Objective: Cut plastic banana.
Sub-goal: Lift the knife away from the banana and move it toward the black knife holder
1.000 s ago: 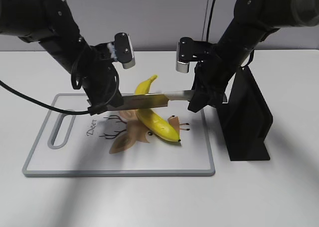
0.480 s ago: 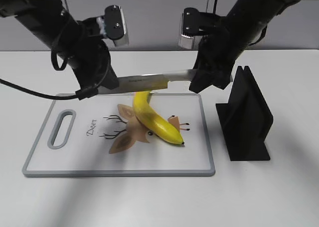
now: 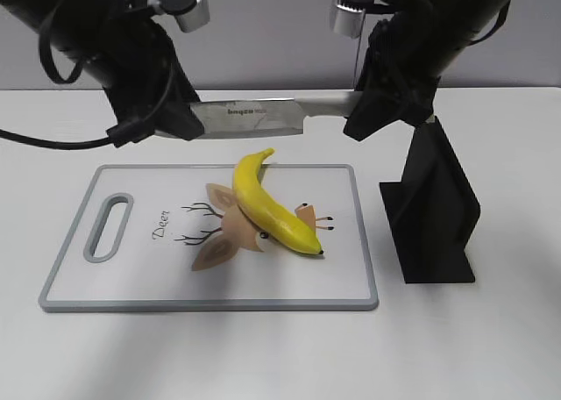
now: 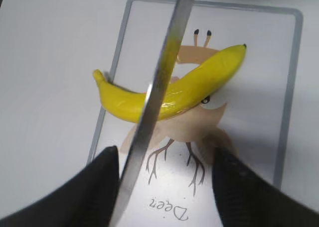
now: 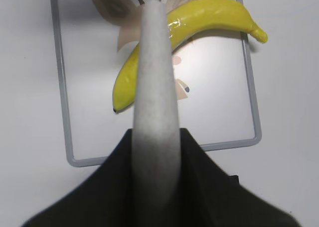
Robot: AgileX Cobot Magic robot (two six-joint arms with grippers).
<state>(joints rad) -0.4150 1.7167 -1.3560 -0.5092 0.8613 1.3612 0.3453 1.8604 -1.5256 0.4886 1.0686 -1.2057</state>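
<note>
The plastic banana (image 3: 267, 209) lies in one piece on the grey-rimmed cutting board (image 3: 131, 286), over a deer drawing. A steel knife (image 3: 254, 115) hangs level in the air above the board's far edge. My right gripper (image 3: 364, 119) is shut on the knife's handle (image 5: 154, 77). My left gripper (image 3: 166, 128) is at the blade's tip end. In the left wrist view its fingers (image 4: 107, 165) stand wide apart, with the blade (image 4: 164, 72) passing between them close to the left one. The banana also shows in the left wrist view (image 4: 212, 67) and the right wrist view (image 5: 214, 15).
A black knife stand (image 3: 434, 207) sits on the white table right of the board, below my right arm. The board has a handle slot (image 3: 107, 229) at its left end. A grey wall runs behind the table.
Both arms have lifted the knife from across the banana to well above it and toward the board's far edge. The banana has stayed on the board.
</note>
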